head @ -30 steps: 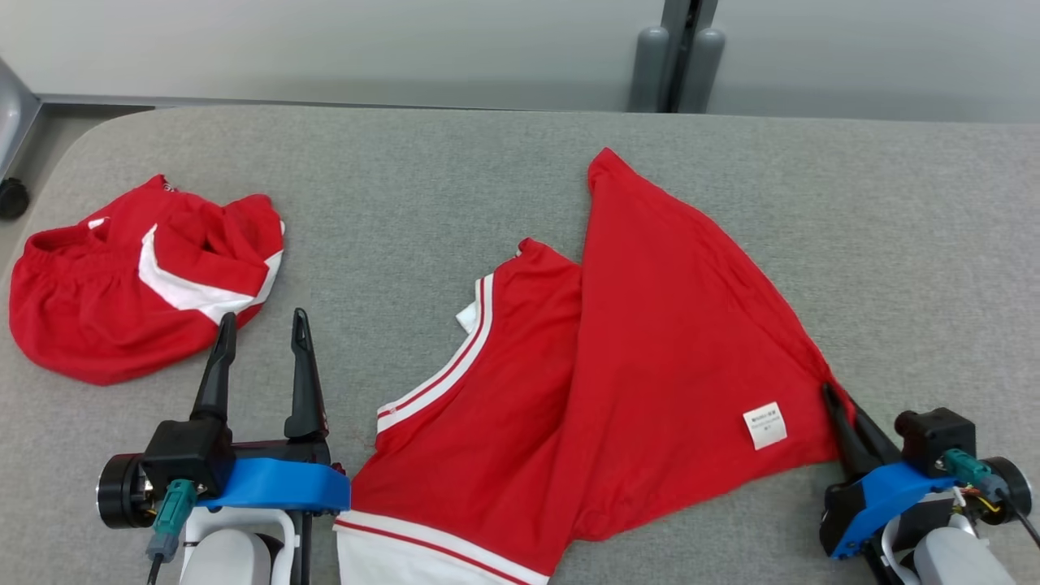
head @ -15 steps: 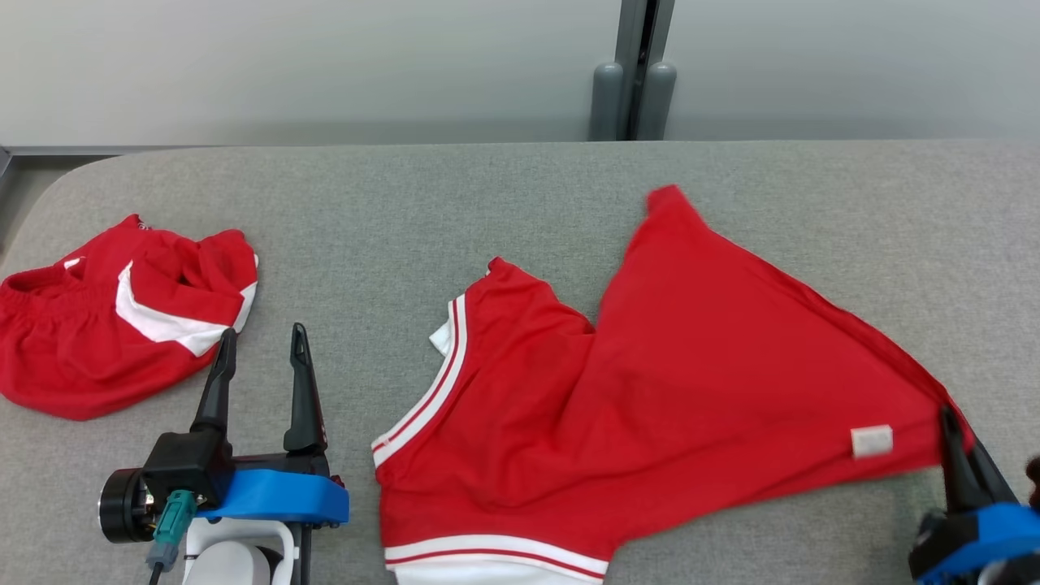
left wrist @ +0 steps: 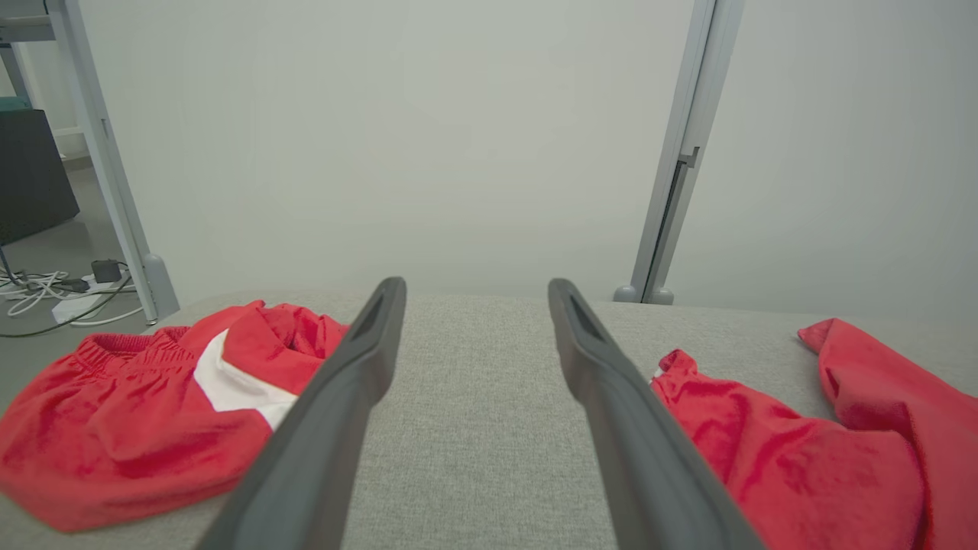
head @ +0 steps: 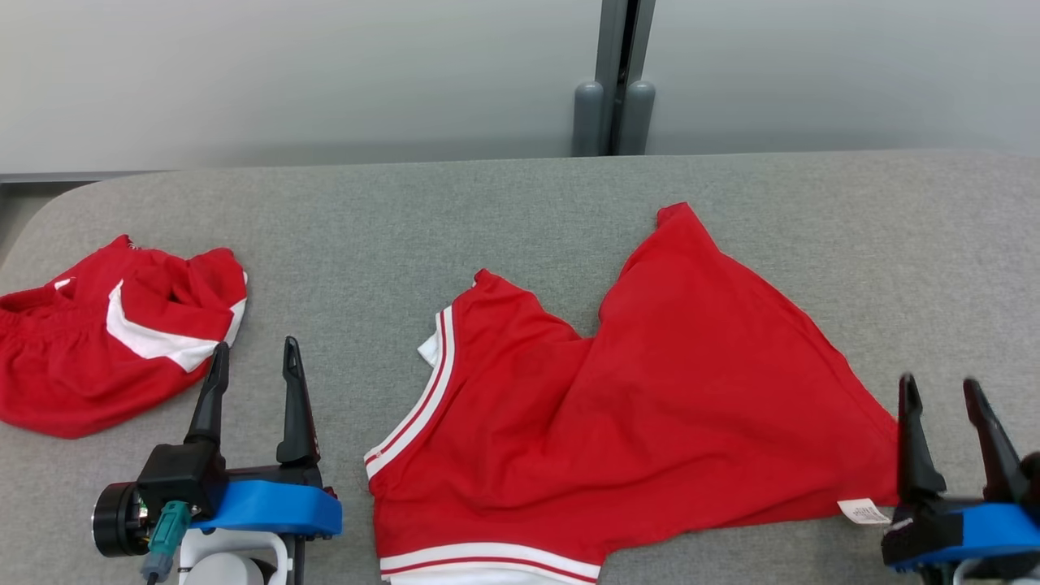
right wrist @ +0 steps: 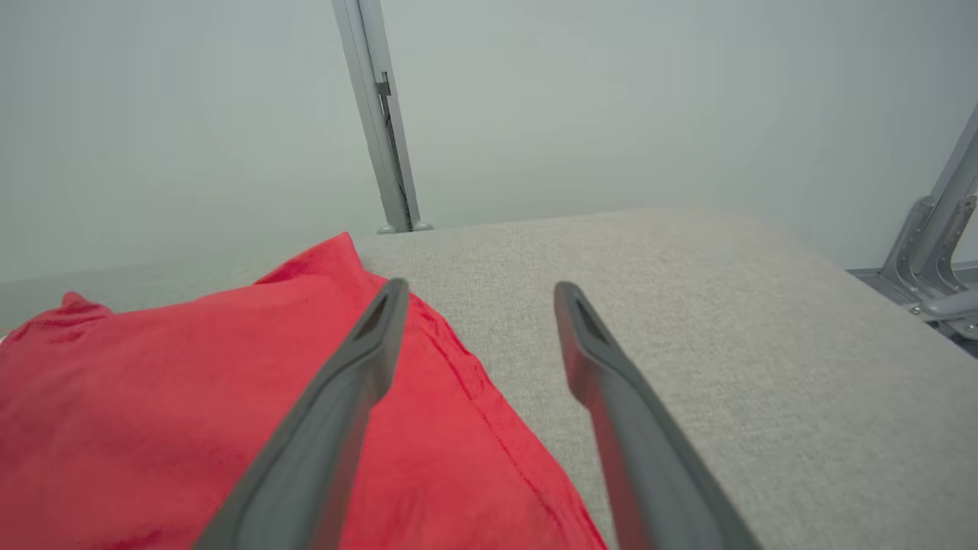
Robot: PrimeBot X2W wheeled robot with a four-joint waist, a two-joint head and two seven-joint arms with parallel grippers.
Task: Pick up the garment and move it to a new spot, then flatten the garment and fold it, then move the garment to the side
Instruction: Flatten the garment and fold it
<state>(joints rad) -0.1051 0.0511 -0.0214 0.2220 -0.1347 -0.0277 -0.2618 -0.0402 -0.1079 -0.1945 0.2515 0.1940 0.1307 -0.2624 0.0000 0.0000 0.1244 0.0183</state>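
The garment [head: 617,406] is a red jersey with white and red trim, spread on the grey table in the middle and right of the head view, a white label [head: 864,511] at its near right corner. It also shows as red cloth [left wrist: 802,451] in the left wrist view and as the garment's right edge [right wrist: 191,397] in the right wrist view. My right gripper [head: 938,390] stands open just right of that corner, nothing between its fingers; its left finger [right wrist: 336,397] crosses the cloth edge. My left gripper [head: 253,356] is open over bare table, left of the jersey.
A second red garment with white panels [head: 106,349] lies bunched at the table's left end, also seen as a red heap [left wrist: 145,412] in the left wrist view. A grey post [head: 613,77] stands behind the table against a pale wall. The table [head: 934,268] has bare grey cloth to the right.
My right gripper pulled the jersey's corner rightward, spreading the cloth, then opened and let it go. The head camera shifted as well. The left gripper stayed open and still.
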